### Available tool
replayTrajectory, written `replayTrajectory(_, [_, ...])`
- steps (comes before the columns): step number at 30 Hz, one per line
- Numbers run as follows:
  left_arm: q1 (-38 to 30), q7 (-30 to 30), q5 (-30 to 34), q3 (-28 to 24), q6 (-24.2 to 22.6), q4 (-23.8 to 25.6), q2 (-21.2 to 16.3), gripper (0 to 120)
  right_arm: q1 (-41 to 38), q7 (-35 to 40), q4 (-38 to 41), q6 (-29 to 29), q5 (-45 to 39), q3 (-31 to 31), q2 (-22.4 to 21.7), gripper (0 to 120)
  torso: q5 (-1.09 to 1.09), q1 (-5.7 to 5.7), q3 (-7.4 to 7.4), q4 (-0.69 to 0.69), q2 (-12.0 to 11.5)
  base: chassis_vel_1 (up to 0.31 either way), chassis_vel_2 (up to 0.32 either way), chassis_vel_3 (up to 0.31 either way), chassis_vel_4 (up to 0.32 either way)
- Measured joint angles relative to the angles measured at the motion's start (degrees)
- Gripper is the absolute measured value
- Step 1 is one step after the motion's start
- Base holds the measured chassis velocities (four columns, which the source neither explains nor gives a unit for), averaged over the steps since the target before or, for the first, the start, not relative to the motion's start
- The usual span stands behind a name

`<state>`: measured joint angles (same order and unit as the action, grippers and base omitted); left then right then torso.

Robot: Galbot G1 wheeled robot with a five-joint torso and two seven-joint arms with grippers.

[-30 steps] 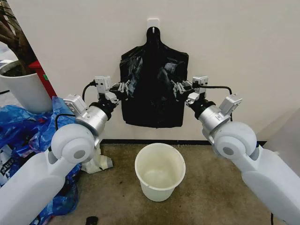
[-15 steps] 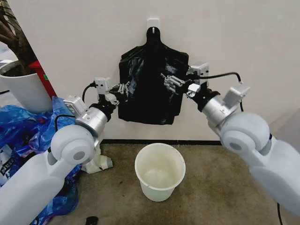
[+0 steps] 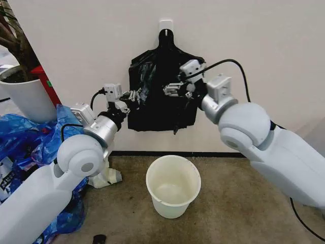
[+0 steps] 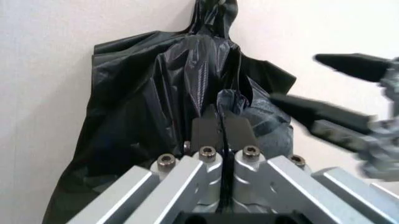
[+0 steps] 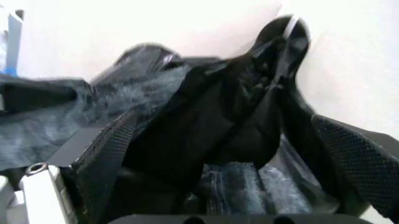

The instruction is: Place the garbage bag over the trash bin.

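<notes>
**Peeling one bag off the wall bundle**

Hangs on the wall hook, the garbage bag (image 3: 161, 99), above the trash bin (image 3: 173, 185) on the floor. Left end effector (image 3: 136, 94) clenched on a film fold; right end effector (image 3: 171, 90) spread wide at the front layer. Best: pinch one layer only, pull gently outward.

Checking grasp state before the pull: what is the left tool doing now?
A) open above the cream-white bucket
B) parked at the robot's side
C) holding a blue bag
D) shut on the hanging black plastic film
D: the left tool has its fingers pressed together on a fold of the glossy black plastic garbage bag hanging on the wall.
</notes>
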<state>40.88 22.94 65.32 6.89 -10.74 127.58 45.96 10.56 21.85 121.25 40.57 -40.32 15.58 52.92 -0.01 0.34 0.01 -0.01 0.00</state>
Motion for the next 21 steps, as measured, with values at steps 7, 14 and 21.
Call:
replayTrajectory(7, [-0.08, -0.33, 0.07, 0.34, 0.0, 0.03, -0.08, 0, -0.19, -0.65, -4.51, 1.5, 5.84, 2.46, 2.57, 98, 0.0, 0.0, -0.01, 0.0, 0.0, 0.0, 0.0, 0.0, 0.0])
replayTrajectory(14, [-0.3, -0.53, 0.1, 0.37, 0.01, -0.18, 0.32, 0, 1.11, -2.25, -7.26, 1.35, 8.29, 2.82, 2.96, 86, 0.0, 0.0, 0.0, -0.01, 0.0, 0.0, 0.0, 0.0, 0.0])
replayTrajectory(21, [-0.63, -0.64, 0.3, 0.23, 0.01, -0.2, 0.48, 0, 3.44, -2.17, -8.79, 0.12, 9.48, 1.71, 2.4, 62, 0.01, 0.0, -0.01, -0.01, 0.0, 0.0, 0.0, 0.0, 0.0])
